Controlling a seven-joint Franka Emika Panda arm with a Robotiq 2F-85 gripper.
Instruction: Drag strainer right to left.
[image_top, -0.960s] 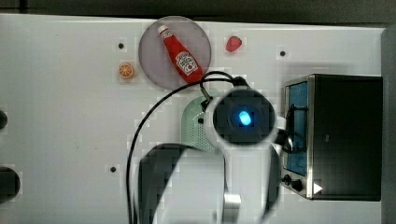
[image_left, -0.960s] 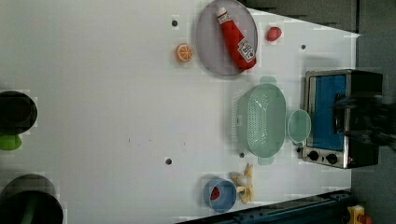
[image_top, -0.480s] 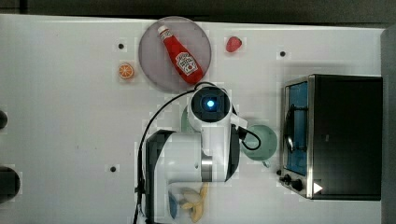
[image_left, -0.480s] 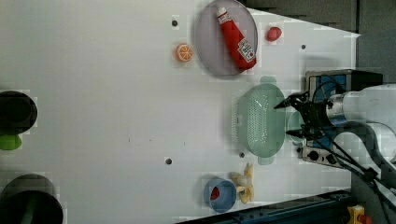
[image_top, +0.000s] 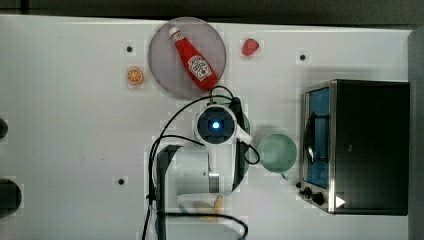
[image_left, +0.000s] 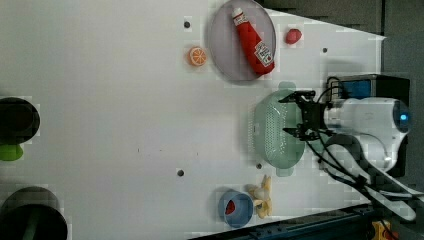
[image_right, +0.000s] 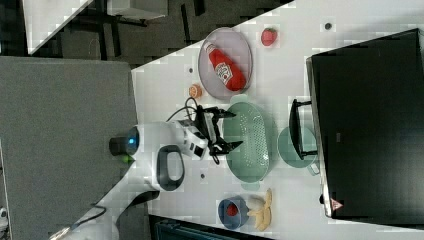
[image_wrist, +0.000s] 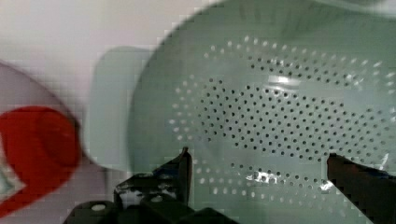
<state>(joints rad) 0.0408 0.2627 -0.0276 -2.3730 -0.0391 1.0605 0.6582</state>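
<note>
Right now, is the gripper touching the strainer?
Cannot tell. In the left view the open gripper overlaps the strainer rim, but no view plainly shows contact or a gap.

Pale sage-green oval strainer (image_left: 272, 131), dotted with small holes, lying open side up, flat on the white table. Long axis running twelve to six in the left view, a small tab handle at each end. Centre-right of that view, toward three o'clock.

You are looking at a robot lab: a white tabletop (image_left: 100, 100) with toy food, a toaster oven (image_top: 367, 145) and a mounted arm (image_right: 160, 150).
</note>
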